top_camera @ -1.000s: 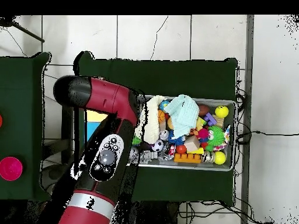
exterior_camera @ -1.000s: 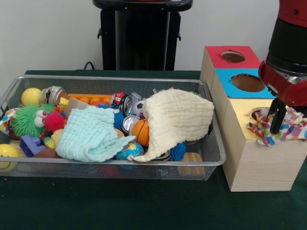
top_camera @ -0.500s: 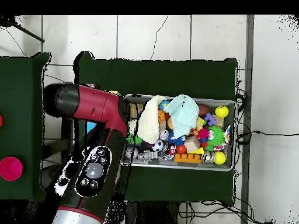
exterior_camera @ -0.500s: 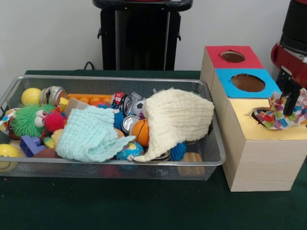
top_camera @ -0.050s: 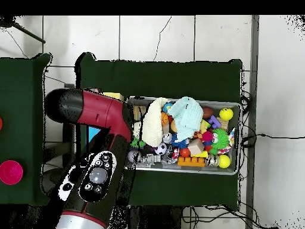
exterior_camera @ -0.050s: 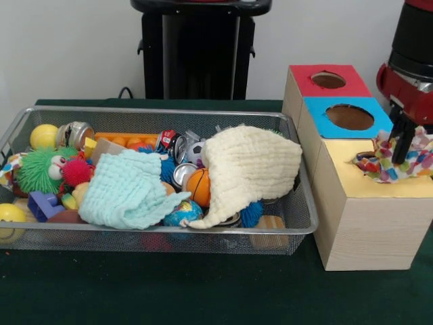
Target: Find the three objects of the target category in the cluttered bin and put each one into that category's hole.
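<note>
Even, soft indoor light fills the front view, bright enough that the pale wall (exterior_camera @ -0.050s: 67, 47) reads nearly white with no hard glare. Shadows are faint: a dim one lies under the wire bin (exterior_camera @ -0.050s: 162, 240) on the dark green surface (exterior_camera @ -0.050s: 169, 291), which swallows most detail. The cream cloth (exterior_camera @ -0.050s: 250, 166) is lit from above, its underside folds darker. Small glints sit on the metal cans (exterior_camera @ -0.050s: 177, 145). The overhead view is flatter (and grainier), with the white floor tiles (top_camera @ -0.050s: 179, 36) bright and the red arm (top_camera @ -0.050s: 98, 113) showing a soft sheen.
</note>
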Tool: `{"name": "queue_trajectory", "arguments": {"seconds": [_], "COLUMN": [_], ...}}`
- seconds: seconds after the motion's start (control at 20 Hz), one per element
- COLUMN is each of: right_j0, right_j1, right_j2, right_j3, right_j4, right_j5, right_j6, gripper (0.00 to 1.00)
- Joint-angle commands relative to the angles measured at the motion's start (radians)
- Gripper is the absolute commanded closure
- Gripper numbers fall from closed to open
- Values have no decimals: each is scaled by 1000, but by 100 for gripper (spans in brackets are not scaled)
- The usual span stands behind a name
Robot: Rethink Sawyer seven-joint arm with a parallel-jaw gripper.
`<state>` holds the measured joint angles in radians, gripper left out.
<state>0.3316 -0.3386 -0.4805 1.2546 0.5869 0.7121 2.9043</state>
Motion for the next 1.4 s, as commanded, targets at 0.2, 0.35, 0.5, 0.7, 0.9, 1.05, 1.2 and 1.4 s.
{"name": "queue_trajectory", "arguments": {"seconds": [0.2, 0.35, 0.5, 0.7, 0.9, 1.05, 1.2, 1.4], "right_j0": [-105, -119, -114, -100, -96, -79, -101, -120], "right_j1": [86, 81, 113, 205, 248, 238, 176, 111], "right_j2": [195, 218, 205, 195, 209, 190, 230, 262], "right_j3": [199, 230, 211, 165, 154, 158, 218, 285], "right_j4": [-38, -53, -82, -100, -67, -60, -60, -58], "right_j5": [-215, -246, -239, -326, -373, -314, -292, -280], "right_j6": [12, -5, -9, 17, 67, 84, 38, 2], "gripper": [100, 100, 100, 100, 100, 100, 100, 100]}}
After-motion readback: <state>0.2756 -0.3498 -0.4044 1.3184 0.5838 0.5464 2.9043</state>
